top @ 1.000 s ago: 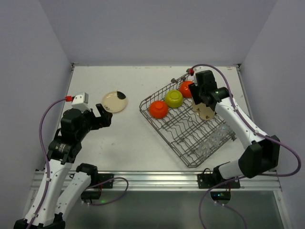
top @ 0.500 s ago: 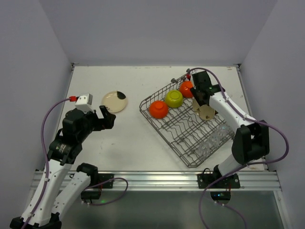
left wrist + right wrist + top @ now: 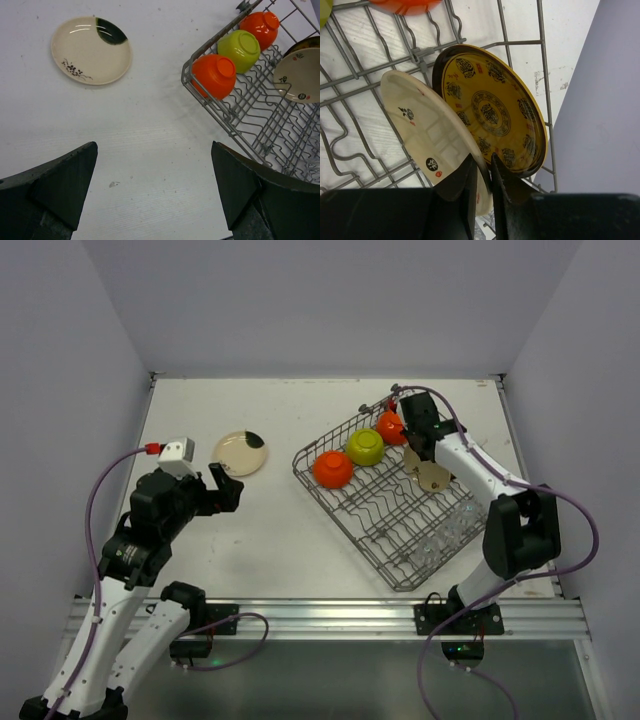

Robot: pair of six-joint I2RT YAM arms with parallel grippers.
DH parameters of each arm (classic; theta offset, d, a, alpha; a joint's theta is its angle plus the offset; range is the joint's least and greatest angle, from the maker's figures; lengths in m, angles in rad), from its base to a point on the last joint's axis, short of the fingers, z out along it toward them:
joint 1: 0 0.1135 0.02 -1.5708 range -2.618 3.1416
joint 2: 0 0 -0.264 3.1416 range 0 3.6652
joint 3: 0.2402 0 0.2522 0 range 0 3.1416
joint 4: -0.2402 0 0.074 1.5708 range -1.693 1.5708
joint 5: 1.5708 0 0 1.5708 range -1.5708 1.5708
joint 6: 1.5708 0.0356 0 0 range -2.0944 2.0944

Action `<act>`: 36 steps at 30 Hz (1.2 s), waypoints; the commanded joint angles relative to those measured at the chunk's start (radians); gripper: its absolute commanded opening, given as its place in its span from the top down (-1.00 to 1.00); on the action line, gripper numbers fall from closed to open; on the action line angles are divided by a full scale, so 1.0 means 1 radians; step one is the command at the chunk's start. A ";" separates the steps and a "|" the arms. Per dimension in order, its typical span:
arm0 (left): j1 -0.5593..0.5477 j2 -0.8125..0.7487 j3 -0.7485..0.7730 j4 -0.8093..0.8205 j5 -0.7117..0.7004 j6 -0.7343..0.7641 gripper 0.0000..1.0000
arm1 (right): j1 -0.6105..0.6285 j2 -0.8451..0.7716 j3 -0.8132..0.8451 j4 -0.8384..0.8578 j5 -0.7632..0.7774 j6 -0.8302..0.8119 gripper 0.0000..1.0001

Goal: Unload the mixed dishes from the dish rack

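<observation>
Right wrist view, lower centre: my right gripper (image 3: 482, 182) pinches the cream-backed plate (image 3: 425, 135) by its rim, inside the dish rack (image 3: 390, 522). My left gripper (image 3: 153, 146) hangs over the table (image 3: 150, 130), jaws spread wide.

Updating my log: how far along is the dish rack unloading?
Done: a dark-edged plate lies on the table. In hand: right end effector pinches the cream-backed plate in the dish rack. Remaining: patterned plate, bowls, glasses. Left end effector is open, empty.
</observation>
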 commanded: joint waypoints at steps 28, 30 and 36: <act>-0.010 0.008 0.000 0.013 0.013 0.020 -1.00 | 0.062 -0.364 0.066 -0.048 0.039 0.000 1.00; -0.010 0.001 0.001 0.011 0.011 0.018 -1.00 | 0.073 -0.399 0.083 -0.059 0.006 0.034 1.00; -0.008 -0.041 0.012 0.010 -0.022 0.008 -1.00 | 0.073 -0.630 0.002 0.040 -0.275 0.308 1.00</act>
